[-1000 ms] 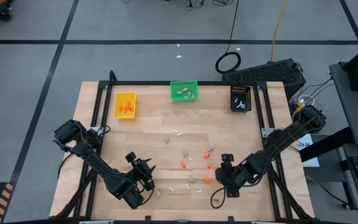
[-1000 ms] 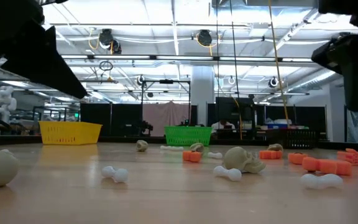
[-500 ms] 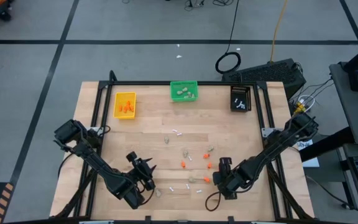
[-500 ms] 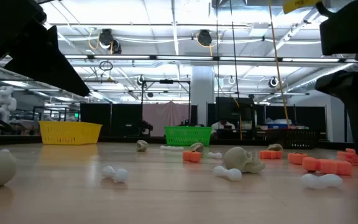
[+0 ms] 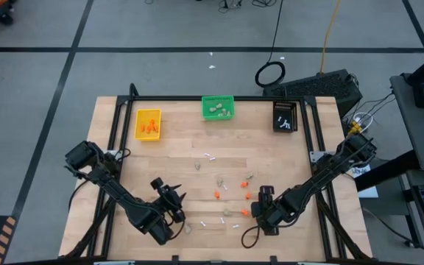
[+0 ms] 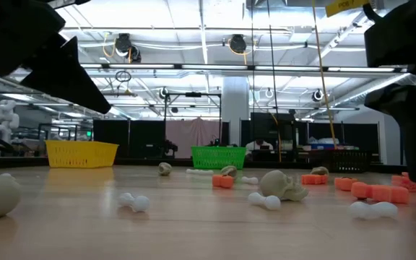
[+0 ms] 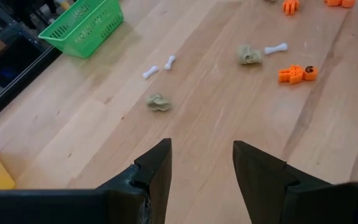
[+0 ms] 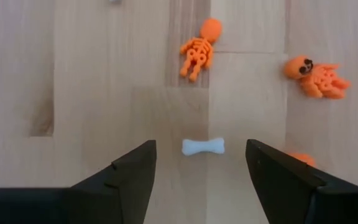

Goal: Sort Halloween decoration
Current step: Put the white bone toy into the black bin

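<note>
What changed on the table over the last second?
The right gripper came down toward the loose pieces and now hangs open over a small white bone, holding nothing. The left gripper stayed open and parked near the table's front; decorations and bins did not move.

grey workshop floor, bright ceiling lights
black tape lines [image 5: 65, 70] cross the floor [image 5: 168, 29]; strip lights [image 6: 203, 32] hang overhead.
</note>
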Controlling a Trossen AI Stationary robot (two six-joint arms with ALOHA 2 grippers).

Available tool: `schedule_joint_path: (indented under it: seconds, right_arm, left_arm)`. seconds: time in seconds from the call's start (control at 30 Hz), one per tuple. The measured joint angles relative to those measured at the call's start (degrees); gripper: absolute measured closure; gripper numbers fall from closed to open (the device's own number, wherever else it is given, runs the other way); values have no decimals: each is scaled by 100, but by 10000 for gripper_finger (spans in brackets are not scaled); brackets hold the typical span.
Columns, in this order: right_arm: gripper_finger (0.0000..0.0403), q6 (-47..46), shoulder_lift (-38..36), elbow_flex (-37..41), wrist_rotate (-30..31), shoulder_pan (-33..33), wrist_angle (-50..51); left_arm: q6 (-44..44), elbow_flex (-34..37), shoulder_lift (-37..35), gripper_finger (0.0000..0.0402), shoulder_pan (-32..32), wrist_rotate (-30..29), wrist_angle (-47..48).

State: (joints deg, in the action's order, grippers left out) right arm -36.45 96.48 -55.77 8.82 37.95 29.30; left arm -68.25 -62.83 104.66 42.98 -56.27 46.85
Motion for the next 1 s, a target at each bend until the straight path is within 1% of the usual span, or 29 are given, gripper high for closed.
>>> schedule_joint_path:
  seconds: [0.13,0.27,0.43,0.63,0.8,1.0]
  right_arm:
    - [169,-2,47,0,-4,0,-144]
    - [170,-2,221,1,-137,-2,-99]
    - [170,0,401,-15,-131,-9,-111]
    - [171,-13,407,-13,-133,-9,-104]
    - [192,-22,413,-11,-168,-42,-98]
    - [219,-79,418,-7,-401,-155,-78]
  left_arm:
    - [0,0,0,234,0,0,0]
    - [-2,0,0,234,0,2,-2]
    - [-2,0,0,234,0,0,-4]
    - [-4,0,0,234,0,2,-2]
    - [-4,0,0,233,0,2,-4]
    - [-7,0,0,233,0,2,-2]
